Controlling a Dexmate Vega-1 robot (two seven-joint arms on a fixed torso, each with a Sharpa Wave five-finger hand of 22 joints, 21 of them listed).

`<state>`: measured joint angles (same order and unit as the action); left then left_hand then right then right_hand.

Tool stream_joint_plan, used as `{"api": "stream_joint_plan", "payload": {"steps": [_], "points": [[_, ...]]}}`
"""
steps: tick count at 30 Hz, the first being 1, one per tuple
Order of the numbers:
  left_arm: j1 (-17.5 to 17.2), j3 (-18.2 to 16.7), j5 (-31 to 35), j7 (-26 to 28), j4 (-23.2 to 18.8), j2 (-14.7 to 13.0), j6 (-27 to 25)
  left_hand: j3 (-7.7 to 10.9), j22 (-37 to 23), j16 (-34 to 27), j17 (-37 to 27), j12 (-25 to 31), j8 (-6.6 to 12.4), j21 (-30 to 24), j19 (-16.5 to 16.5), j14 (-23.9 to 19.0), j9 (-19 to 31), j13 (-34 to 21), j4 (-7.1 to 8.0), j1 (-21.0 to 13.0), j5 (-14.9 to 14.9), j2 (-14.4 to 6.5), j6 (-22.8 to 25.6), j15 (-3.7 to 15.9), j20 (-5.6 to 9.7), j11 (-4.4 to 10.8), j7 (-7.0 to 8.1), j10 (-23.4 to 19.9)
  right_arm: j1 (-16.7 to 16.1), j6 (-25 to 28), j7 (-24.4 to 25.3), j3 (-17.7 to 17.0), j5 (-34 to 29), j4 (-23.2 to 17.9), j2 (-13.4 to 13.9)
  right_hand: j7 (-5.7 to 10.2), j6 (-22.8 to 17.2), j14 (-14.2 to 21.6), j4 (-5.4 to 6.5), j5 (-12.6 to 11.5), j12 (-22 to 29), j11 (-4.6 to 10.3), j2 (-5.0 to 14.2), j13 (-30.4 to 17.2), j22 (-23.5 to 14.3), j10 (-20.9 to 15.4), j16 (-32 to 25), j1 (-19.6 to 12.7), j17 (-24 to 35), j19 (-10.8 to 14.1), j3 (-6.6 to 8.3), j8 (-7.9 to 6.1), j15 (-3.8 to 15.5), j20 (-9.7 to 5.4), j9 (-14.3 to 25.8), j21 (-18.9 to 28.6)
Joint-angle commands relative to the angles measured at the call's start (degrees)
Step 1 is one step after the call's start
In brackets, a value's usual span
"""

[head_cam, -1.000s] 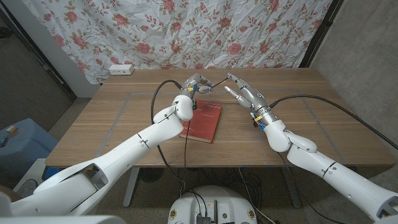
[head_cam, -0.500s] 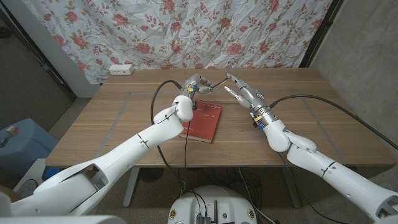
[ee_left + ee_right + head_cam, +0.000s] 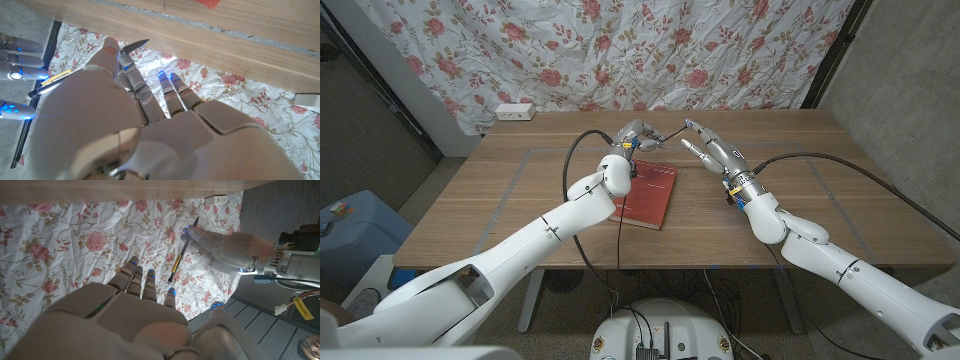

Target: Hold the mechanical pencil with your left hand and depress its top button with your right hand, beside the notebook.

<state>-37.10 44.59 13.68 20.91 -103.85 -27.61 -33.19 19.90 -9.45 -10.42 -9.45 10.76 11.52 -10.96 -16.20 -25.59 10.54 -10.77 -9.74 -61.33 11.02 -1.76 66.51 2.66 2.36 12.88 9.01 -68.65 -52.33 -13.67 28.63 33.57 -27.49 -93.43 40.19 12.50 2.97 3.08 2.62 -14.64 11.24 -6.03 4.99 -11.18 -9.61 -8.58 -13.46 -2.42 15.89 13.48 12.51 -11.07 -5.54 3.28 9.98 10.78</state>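
Above the far edge of the red notebook (image 3: 646, 194), the left hand (image 3: 633, 136) grips the pencil (image 3: 669, 131); the right hand (image 3: 712, 150), fingers spread and empty, nears its top, apparently unpressed.

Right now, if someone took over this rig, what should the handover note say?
Left hand holds the mechanical pencil raised above the table, just beyond the far edge of the red notebook.
Right hand is open, fingers spread, a fingertip at the pencil's outer end; whether it touches is unclear.
Done: pencil gripped and presented beside the notebook.
Left: press the top button with the right hand.
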Motion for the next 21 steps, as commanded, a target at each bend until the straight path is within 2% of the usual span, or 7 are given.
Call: {"api": "stream_joint_plan", "payload": {"steps": [1,21], "points": [[-0.3,-0.1,0.1,0.2,-0.2,0.0,-0.1,-0.21,-0.3,0.2,-0.1,0.4,0.31,-0.1,-0.4,-0.4,0.2,-0.2,0.03,-0.2,0.3,-0.4,0.5,9.46,2.99,0.03,-0.16,-0.5,-0.1,-0.4,0.0,-0.2,0.5,0.5,0.0,0.12,-0.7,-0.2,0.53,-0.4,0.1,0.08,-0.03,-0.1,-0.1,0.4,0.0,0.6,0.3,0.1,0.17,-0.34,-0.03,0.19,0.3,0.1],[-0.6,-0.3,0.2,0.2,-0.5,-0.2,0.0,-0.37,-0.3,0.2,-0.1,0.4,0.30,-0.1,-0.4,-0.5,0.2,-0.2,0.02,-0.3,0.3,-0.4,0.5,9.48,3.05,0.04,-0.24,-0.5,-0.2,-1.2,0.5,-0.1,1.0,1.5,-0.3,0.12,-1.0,-0.2,0.77,-0.6,0.2,0.00,-0.02,-0.1,-0.1,0.5,0.1,0.7,0.4,0.1,0.12,-0.21,-0.07,0.10,0.3,0.1]]}}
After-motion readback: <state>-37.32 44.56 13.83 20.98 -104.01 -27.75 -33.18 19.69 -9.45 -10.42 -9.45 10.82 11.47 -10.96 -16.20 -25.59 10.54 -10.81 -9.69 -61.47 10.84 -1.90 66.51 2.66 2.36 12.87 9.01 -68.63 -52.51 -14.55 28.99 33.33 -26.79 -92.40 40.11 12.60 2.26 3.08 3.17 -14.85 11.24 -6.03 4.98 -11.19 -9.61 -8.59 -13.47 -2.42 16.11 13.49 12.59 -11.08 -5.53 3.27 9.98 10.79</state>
